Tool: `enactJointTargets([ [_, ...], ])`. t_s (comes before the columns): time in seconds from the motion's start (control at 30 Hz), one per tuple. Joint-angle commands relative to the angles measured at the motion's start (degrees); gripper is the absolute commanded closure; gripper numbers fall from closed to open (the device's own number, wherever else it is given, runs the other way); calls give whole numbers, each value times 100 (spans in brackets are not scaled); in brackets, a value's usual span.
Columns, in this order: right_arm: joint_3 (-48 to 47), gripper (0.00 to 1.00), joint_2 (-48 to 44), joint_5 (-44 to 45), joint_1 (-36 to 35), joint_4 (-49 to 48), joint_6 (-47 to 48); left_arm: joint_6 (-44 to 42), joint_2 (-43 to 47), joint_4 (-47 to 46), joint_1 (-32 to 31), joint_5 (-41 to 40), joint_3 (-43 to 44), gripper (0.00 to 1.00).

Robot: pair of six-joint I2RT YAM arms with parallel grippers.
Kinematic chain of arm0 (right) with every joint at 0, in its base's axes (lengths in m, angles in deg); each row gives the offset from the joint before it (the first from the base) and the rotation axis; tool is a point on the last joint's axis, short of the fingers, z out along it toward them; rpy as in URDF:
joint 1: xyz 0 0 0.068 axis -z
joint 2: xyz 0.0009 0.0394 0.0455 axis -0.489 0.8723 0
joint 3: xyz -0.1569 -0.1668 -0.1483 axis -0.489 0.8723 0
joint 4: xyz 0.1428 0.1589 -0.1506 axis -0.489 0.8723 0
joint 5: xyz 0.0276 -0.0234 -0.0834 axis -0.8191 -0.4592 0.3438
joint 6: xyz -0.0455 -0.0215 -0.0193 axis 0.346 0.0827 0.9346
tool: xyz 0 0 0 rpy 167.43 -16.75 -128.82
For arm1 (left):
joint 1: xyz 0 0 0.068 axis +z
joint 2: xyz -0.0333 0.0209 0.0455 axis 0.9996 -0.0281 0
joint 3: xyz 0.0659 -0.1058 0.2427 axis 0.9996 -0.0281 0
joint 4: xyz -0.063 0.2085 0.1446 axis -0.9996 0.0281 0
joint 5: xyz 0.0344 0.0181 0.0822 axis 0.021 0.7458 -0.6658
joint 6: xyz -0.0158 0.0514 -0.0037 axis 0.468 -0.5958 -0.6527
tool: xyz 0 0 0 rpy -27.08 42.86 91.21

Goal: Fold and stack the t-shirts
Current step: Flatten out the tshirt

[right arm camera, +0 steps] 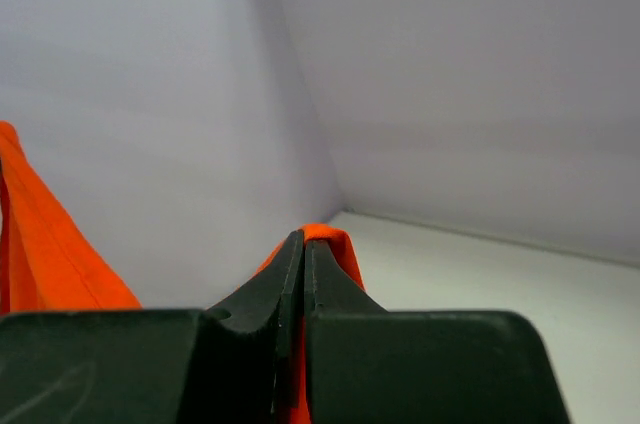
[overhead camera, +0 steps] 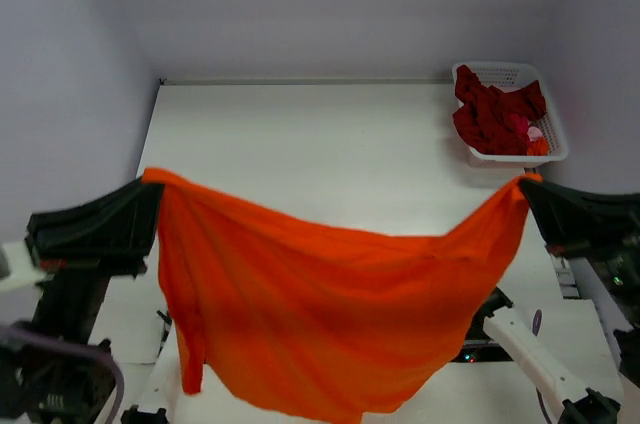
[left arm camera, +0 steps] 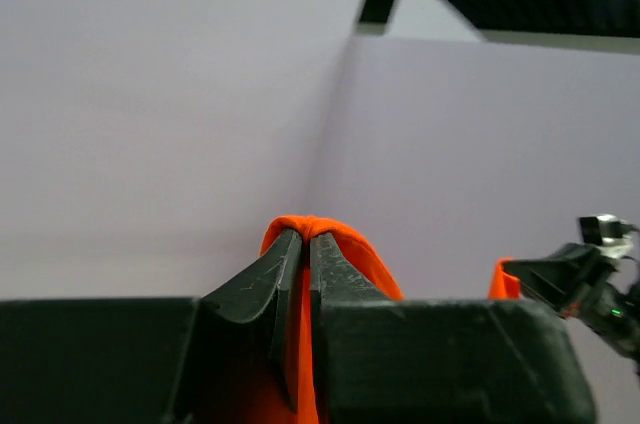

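The left gripper (overhead camera: 153,186) and right gripper (overhead camera: 527,187) are clamped on the orange shirt (overhead camera: 330,314), which hangs unfolded; red shirts (overhead camera: 490,114) wait in the basket (overhead camera: 500,67).

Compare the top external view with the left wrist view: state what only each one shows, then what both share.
Only the top external view: the white table, the white plastic lattice basket holding dark red cloth t-shirts, and the full sagging span of the bright orange cloth t-shirt. Only the left wrist view: the left gripper close up, jaws pinched shut on a cloth fold. Both: that orange t-shirt, with the right gripper holding its far end.
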Motion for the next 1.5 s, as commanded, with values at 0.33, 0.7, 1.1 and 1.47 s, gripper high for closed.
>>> enactJointTargets([
  [0.33, 309, 100, 2546, 648, -6, -1032, 97, -867, -2191, -516, -22, -1675, -907, 100],
  [0.7, -912, 100, 5287, 437, -6, -1015, 79, -657, -4056, -1377, 513, -1598, -1258, 100],
  [1.1, -2864, 100, 7742, -46, 494, -602, -448, -138, -6113, -1572, 1146, -1272, -829, 100],
  [1.47, -4462, 100, 8789, -223, 1629, -146, -265, 275, -6895, -1580, 1313, -815, 50, 100],
])
